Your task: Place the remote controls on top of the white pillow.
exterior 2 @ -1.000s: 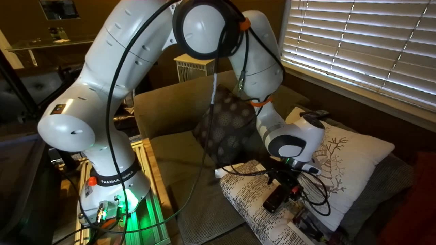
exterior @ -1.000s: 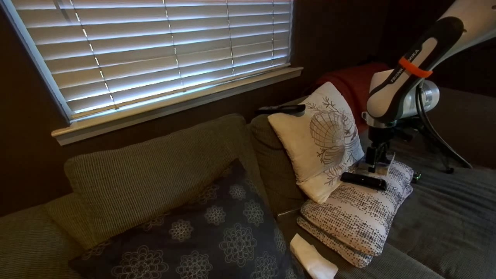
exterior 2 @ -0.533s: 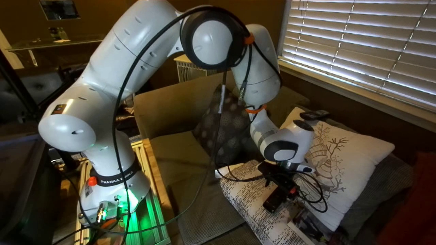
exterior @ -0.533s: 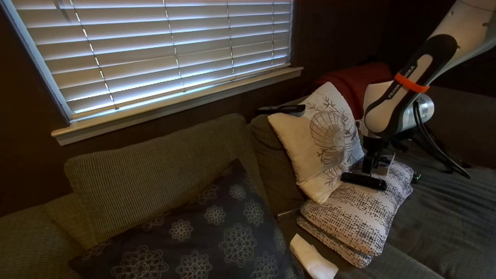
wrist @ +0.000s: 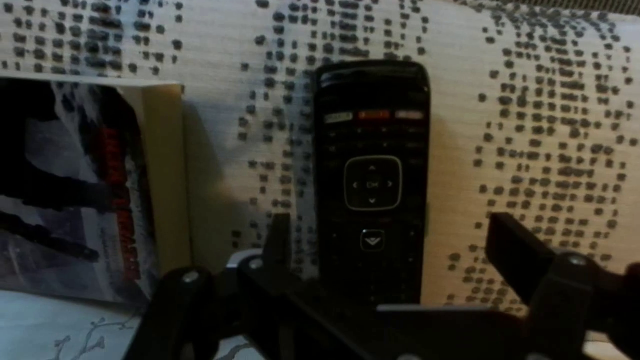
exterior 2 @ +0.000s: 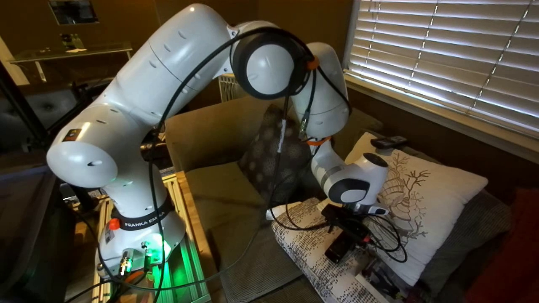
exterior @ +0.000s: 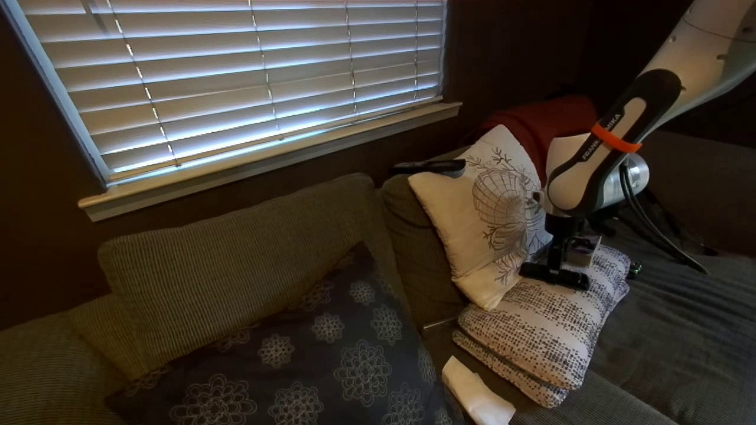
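Black plastic, closest to the wrist camera: a remote (wrist: 372,182), face up on the soft surface of a dotted cushion (wrist: 470,125). Lies between the jaws in the wrist view, with long axis straight up that view, square to the line of closing. Not centred: sits closer to the jaw on the side of the paperback (wrist: 92,190), with a wider gap opposite. Nothing gripped; jaws spread well apart. Cannot tell the height of the jaw tips, whether level with the remote's sides or just above. Looks, on judgement, like a grasp in the making around the lower half. May call for a slight shift toward the paperback, then a straight squeeze, minding the narrow strip of fabric between.

Next outward, the white pillow (exterior: 487,218) with shell-and-coral print, propped aslant against the backrest (exterior: 416,248), just off the remote's lower end. Does not yet carry this remote; calls for a lift and a short carry, with likely sliding on so steep a face.

Farther up, a second remote (exterior 2: 389,142) at the pillow's top edge in both exterior views; cannot tell if resting on pillow, backrest or both.
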`<state>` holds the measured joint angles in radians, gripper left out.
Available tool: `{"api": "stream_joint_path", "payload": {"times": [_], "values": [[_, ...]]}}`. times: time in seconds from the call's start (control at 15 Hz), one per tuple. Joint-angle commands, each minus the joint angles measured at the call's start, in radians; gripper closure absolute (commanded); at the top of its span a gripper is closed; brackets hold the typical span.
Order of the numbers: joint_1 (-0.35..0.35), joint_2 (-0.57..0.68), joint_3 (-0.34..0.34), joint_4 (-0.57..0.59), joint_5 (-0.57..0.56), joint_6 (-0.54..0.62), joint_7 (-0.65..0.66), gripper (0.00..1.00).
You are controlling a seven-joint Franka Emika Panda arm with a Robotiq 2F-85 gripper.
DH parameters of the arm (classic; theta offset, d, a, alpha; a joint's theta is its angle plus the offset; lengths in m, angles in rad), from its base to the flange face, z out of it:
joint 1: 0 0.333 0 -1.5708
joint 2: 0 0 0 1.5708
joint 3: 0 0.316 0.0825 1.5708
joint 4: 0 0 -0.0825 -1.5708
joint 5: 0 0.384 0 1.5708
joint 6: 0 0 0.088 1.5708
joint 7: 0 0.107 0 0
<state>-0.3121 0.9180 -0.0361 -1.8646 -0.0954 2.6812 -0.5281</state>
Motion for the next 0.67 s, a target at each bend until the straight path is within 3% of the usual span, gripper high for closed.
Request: {"api": "stream_joint_path", "payload": {"times": [0.0, 0.4, 0.47, 0.53, 0.6], "values": [[-0.029, 0.05, 0.021, 0.08, -0.04, -0.04, -0.037, 0.0], [-0.037, 0.094, 0.039, 0.149, -0.027, -0.13, -0.078, 0.03], [-0.036, 0.099, 0.039, 0.156, -0.027, -0.139, -0.081, 0.11], [-0.035, 0.104, 0.04, 0.166, -0.026, -0.149, -0.086, 0.27], [-0.036, 0.11, 0.041, 0.175, -0.025, -0.153, -0.092, 0.31]]}}
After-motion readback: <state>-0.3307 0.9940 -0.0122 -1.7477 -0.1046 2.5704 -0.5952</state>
